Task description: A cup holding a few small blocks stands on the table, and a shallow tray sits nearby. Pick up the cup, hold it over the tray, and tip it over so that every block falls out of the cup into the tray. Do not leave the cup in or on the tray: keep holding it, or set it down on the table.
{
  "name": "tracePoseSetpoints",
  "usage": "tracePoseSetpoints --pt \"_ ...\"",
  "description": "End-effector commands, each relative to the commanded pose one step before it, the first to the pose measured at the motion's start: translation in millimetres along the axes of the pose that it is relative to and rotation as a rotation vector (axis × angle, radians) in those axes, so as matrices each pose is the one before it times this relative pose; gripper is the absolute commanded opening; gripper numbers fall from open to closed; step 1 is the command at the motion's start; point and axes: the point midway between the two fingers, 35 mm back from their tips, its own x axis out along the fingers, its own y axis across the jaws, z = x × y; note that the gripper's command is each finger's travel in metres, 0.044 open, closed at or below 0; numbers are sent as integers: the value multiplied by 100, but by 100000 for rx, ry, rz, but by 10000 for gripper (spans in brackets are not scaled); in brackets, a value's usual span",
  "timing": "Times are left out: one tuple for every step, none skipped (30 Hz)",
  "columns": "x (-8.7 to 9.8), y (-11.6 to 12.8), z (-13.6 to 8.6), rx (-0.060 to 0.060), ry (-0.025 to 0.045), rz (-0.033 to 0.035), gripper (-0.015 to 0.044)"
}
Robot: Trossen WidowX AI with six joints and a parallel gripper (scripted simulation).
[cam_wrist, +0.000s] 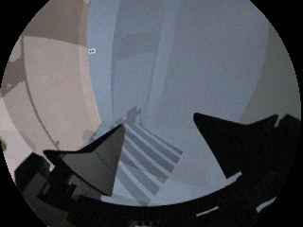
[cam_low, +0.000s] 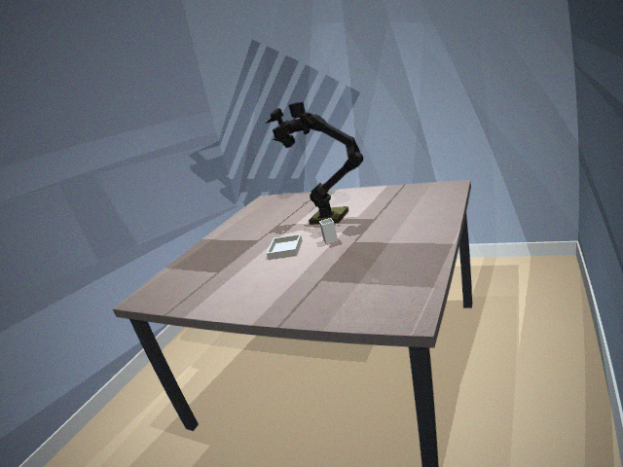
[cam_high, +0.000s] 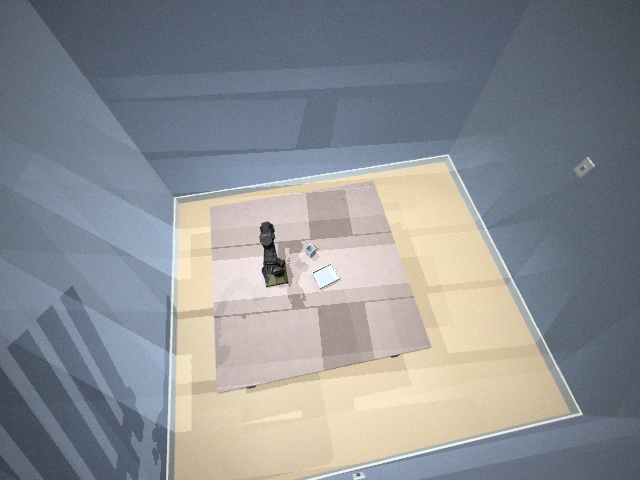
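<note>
Table (cam_high: pixel 382 315) (cam_low: pixel 241 302) (cam_wrist: pixel 57 80) (pinkish) under cup (cam_high: pixel 308 253) (cam_low: pixel 328 232), tray (cam_high: pixel 326 276) (cam_low: pixel 284 246)
</note>
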Motion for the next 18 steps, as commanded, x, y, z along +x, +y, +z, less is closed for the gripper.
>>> tracePoseSetpoints --pt "545 1089 2923 8126 -14692 773 440" --pt "173 329 691 1999 -3616 441 440" --pt "174 346 686 1986 -3603 526 440" --pt "175 362 679 1972 -3588 610 440" --pt "176 379 673 1958 -3570 694 440" --pt "177 395 666 1945 -3551 779 440" --pt "178 412 658 1932 -3530 863 440" --pt "179 428 650 1918 -3506 947 440" --pt "180 444 642 1905 -3480 1030 440" --pt "181 460 632 1891 -3451 1114 440" --pt "183 476 623 1878 -3421 1197 440" --pt "184 492 613 1864 -3388 1279 440" --pt "186 508 602 1851 -3353 1361 440" --pt "187 523 591 1838 -3315 1442 440" --pt "156 512 582 1763 -3297 1461 440" --pt "157 527 570 1751 -3258 1539 440" --pt "160 541 558 1739 -3217 1617 440" --pt "162 555 546 1728 -3173 1694 440"
